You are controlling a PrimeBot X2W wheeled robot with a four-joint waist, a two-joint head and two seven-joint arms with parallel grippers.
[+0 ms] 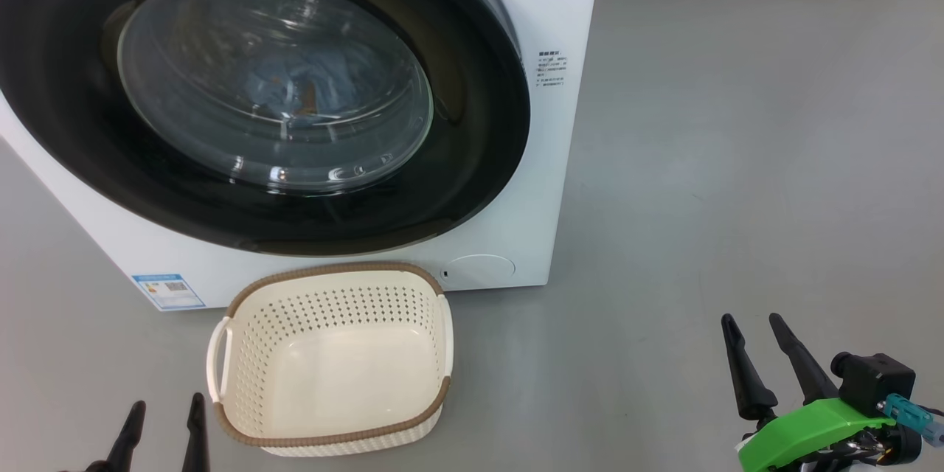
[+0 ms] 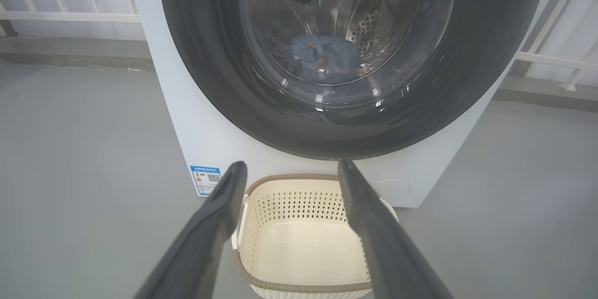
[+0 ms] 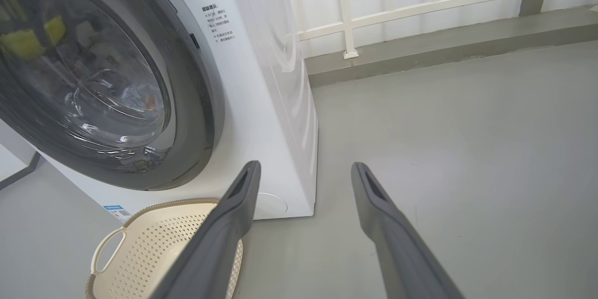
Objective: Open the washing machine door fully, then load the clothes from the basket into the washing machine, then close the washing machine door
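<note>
Left claw: the left gripper [image 1: 166, 413] sits at the lower left of the head view with its two dark fingers spread and nothing between them. In its own wrist view the left gripper [image 2: 292, 164] frames the basket from above, well clear of it.
Right claw: the right gripper [image 1: 752, 321] is released too, fingers apart over bare floor, with a green mount [image 1: 804, 428] at its wrist. Its wrist view shows the right gripper [image 3: 306, 164] aimed past the machine's right front corner.
Clothes: the clothes [image 1: 295, 88] lie inside the drum, seen through the glass as a light blue bundle [image 2: 322, 58] low in the drum. Orange-brown specks show on it, though reflections blur the print too much to make out.
Door: the washing machine door [image 1: 472, 125] is closed flat against the front, its glossy black ring around the clear bulging window.
Machine: the washing machine [image 1: 560, 0] is white and boxy, with a blue label [image 1: 168, 291] at its lower left, a round cover [image 1: 479, 269] at its lower right and small printed text [image 1: 552, 70] beside the door.
Basket: the basket [image 1: 346, 376] stands on the floor just before the machine and below the door, its bare cream bottom showing.
Floor: grey floor [image 1: 737, 162], smooth, stretching out to the right.
Railing: a white railing [image 3: 420, 4] stands behind the machine.
</note>
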